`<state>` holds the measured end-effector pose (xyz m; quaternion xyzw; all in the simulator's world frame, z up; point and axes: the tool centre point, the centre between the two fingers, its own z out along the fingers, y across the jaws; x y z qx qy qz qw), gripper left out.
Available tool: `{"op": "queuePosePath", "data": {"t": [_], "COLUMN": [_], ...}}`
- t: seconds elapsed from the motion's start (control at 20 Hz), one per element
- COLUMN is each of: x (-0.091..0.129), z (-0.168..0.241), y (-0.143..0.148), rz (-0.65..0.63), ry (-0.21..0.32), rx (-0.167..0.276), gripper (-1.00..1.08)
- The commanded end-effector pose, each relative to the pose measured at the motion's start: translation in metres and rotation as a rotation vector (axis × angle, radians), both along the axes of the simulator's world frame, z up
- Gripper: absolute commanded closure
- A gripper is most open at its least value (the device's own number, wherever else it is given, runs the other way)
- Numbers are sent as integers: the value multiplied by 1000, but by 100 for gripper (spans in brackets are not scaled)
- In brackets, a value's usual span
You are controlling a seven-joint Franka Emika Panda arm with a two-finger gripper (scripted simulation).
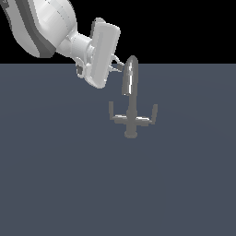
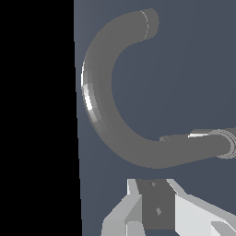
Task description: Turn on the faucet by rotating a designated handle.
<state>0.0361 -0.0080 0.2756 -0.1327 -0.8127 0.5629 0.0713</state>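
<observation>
I see the faucet (image 1: 131,103) standing upright on the flat grey bench (image 1: 55,184), a little toward the exterior view's right of centre. Its round base (image 1: 131,133) sits on the surface, and the tall glossy spout (image 1: 130,76) arches over at the top. A crossbar runs across the stem low down, with an upturned lever at each end: one on the exterior view's left (image 1: 112,112) and one on the exterior view's right (image 1: 153,113). They look like mirror twins from here, and I cannot tell from these views which one is the designated handle. Neither lever is being touched.

My gripper (image 1: 117,64) hangs up beside the top of the spout, on the exterior view's left of it, well above the crossbar. I can just make out thin finger tips poking out from behind the white hand body (image 1: 102,53) toward the spout's arch, but I cannot tell whether they touch it.

In the wrist view the curved spout (image 2: 99,106) fills most of the picture, its open end (image 2: 151,23) visible, with the pale gripper body (image 2: 152,209) at the edge of the frame. The fingers themselves are not clear there, so I cannot tell how far apart they are; nothing appears held.
</observation>
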Motion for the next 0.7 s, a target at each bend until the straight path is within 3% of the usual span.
{"op": "queuePosePath", "data": {"t": [0.0,0.65], "x": [6,29], "z": [-11,-73], "y": [2,15], "rz": [38,205], "ry": [70,432], "rx": [-2,-13], "gripper": [108,108]}}
